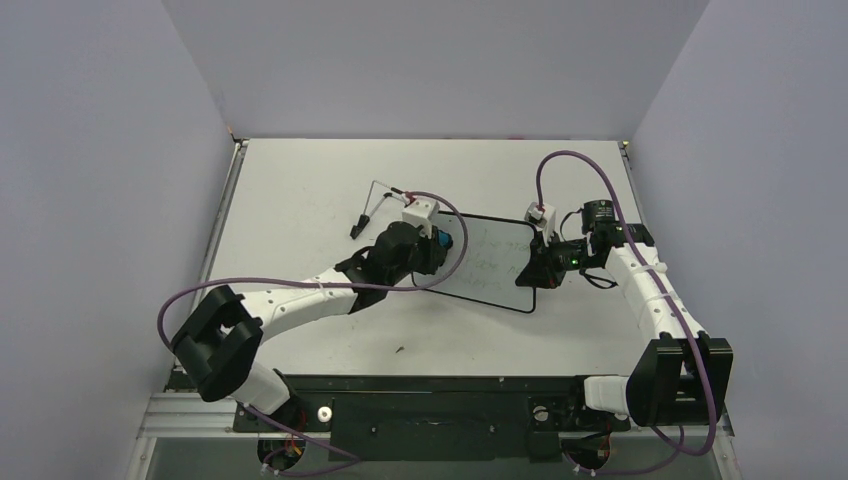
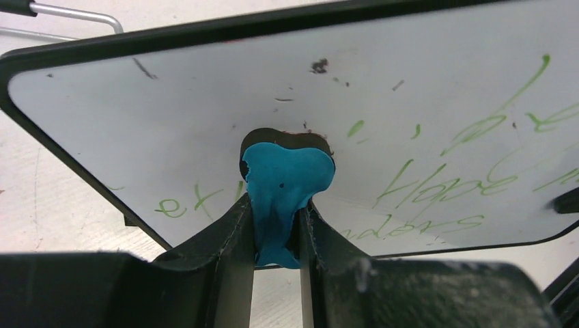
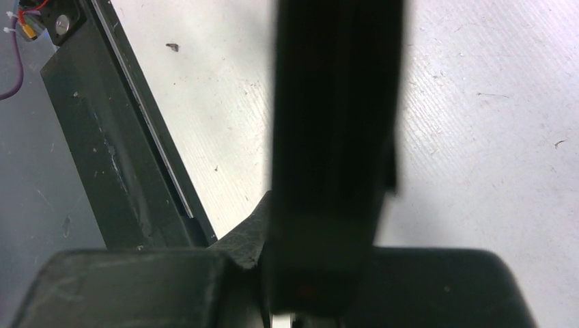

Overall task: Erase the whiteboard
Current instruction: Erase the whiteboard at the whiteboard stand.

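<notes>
The whiteboard (image 1: 492, 265) is held tilted above mid-table, black-framed, with green handwriting on it. My left gripper (image 1: 432, 250) is shut on a small blue eraser (image 1: 441, 241) at the board's left part. In the left wrist view the eraser (image 2: 283, 181) is squeezed between my fingers, its dark face against the board (image 2: 171, 102), and my left gripper (image 2: 276, 215) points at it; green writing lies to its right and lower left. My right gripper (image 1: 537, 268) grips the board's right edge. In the right wrist view that edge (image 3: 334, 123) is a dark blurred bar between the jaws of my right gripper (image 3: 328, 273).
A thin wire stand (image 1: 381, 198) lies behind the board's left end, also in the left wrist view (image 2: 75, 12). A small dark speck (image 1: 399, 349) is on the table near the front. The black base rail (image 1: 430, 392) runs along the near edge.
</notes>
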Tool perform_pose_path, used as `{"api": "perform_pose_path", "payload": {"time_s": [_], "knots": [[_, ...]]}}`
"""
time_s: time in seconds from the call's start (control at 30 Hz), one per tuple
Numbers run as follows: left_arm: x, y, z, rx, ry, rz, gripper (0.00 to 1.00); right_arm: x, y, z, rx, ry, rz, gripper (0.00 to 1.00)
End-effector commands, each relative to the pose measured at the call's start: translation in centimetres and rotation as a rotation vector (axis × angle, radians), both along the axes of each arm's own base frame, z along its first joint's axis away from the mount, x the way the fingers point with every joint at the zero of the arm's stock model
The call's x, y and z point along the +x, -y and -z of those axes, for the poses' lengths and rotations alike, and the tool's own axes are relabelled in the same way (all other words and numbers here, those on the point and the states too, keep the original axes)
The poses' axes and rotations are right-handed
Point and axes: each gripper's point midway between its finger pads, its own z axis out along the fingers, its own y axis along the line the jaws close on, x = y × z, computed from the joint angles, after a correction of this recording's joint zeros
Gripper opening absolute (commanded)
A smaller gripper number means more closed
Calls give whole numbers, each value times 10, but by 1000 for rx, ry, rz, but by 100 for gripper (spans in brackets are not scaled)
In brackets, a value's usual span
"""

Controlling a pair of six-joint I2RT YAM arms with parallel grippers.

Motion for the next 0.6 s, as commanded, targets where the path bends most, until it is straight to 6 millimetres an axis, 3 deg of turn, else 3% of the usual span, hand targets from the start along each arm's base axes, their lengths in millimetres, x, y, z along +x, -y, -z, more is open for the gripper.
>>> {"api": "perform_pose_path", "payload": {"time_s": [0.0,0.2,0.33,0.4,0.57], "knots": [[12,-3,-37,-167,18,-43,0,-3,-7,-12,37,48,-57,0],[-6,24,-52,-57,185,120,0,-3,-8,-11,37,44,-59,0],[-5,33,-50,6,224,131,0,-3,-8,-10,37,39,-61,0],[-2,31,-45,40,200,100,0,-3,-8,-10,37,42,-62,0],[18,2,-24,96,95,-142,0,-3,-8,-11,36,41,-64,0]]}}
